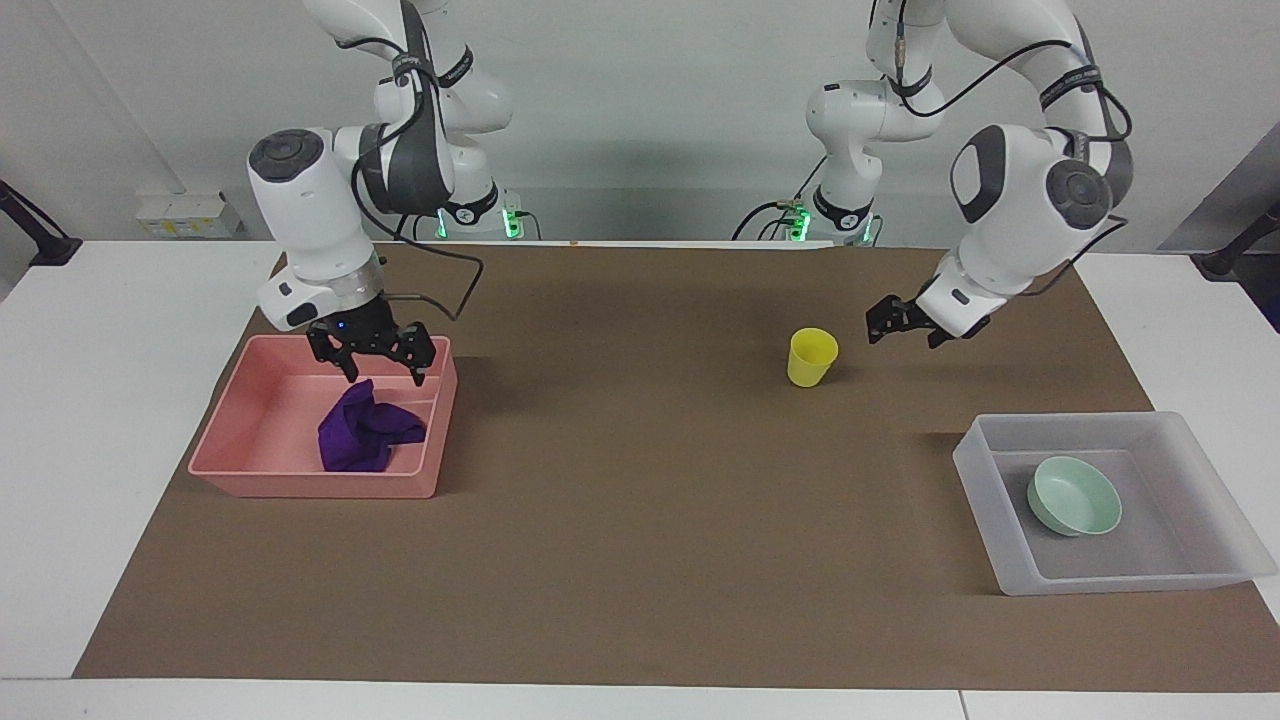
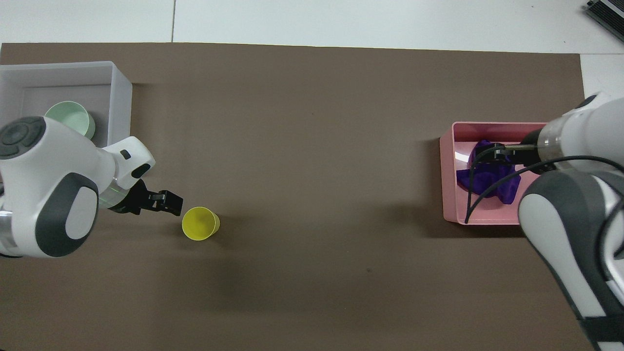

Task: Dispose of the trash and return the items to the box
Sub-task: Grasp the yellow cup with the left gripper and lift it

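The purple cloth [image 1: 365, 435] lies crumpled in the pink bin [image 1: 300, 482], and it also shows in the overhead view [image 2: 487, 176]. My right gripper [image 1: 384, 372] hangs open just above it, apart from the cloth. The yellow cup [image 1: 811, 357] stands upright on the brown mat. My left gripper [image 1: 903, 337] is open and empty over the mat, close beside the cup toward the left arm's end; it also shows in the overhead view [image 2: 168, 202]. The mint-green bowl [image 1: 1073, 495] sits in the translucent box [image 1: 985, 505].
A brown mat [image 1: 640, 520] covers the table between the two bins. The pink bin [image 2: 448, 180] is at the right arm's end, the translucent box [image 2: 122, 112] at the left arm's end. White table [image 1: 100, 400] borders the mat.
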{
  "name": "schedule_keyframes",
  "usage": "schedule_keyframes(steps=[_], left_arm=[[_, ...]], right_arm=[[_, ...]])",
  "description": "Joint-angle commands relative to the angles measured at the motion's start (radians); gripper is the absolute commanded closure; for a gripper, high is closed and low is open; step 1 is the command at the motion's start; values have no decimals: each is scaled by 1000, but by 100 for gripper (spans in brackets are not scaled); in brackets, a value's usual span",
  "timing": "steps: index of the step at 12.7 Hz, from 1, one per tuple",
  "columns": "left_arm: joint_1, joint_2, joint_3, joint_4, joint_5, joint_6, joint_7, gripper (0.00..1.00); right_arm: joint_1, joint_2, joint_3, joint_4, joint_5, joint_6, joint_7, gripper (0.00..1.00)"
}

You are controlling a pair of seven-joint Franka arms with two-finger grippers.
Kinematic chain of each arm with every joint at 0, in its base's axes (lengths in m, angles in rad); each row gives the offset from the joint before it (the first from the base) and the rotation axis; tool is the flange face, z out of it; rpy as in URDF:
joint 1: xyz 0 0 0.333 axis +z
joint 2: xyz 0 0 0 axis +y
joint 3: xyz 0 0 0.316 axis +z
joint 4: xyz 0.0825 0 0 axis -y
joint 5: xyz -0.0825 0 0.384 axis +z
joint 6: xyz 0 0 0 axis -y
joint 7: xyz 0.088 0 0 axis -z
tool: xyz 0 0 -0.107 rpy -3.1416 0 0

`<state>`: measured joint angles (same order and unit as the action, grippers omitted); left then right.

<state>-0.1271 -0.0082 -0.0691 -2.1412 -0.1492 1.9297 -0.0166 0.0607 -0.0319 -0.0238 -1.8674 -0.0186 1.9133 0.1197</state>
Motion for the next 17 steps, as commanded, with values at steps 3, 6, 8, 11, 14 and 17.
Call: schedule_keyframes(steps=[3, 6, 8, 11, 14, 17], left_arm=[[-46, -6, 18, -118, -15, 156, 0, 0], [-58, 34, 18, -118, -16, 150, -3, 79], [-63, 37, 18, -111, -16, 149, -19, 100], [-54, 36, 18, -91, -21, 141, -58, 100], [-7, 37, 26, 106, -29, -80, -111, 100], [133, 56, 28, 320, -18, -207, -121, 100]], right_arm=[[-21, -17, -2, 220, 11, -269, -3, 0], [-27, -22, -15, 335, 12, -419, -35, 0], [-24, -26, -8, 369, 2, -476, -37, 0], [-22, -42, -7, 340, 8, -479, -46, 0], [-25, -57, -11, 304, -6, -456, -107, 0], [-41, -72, -13, 262, -7, -458, -110, 0]])
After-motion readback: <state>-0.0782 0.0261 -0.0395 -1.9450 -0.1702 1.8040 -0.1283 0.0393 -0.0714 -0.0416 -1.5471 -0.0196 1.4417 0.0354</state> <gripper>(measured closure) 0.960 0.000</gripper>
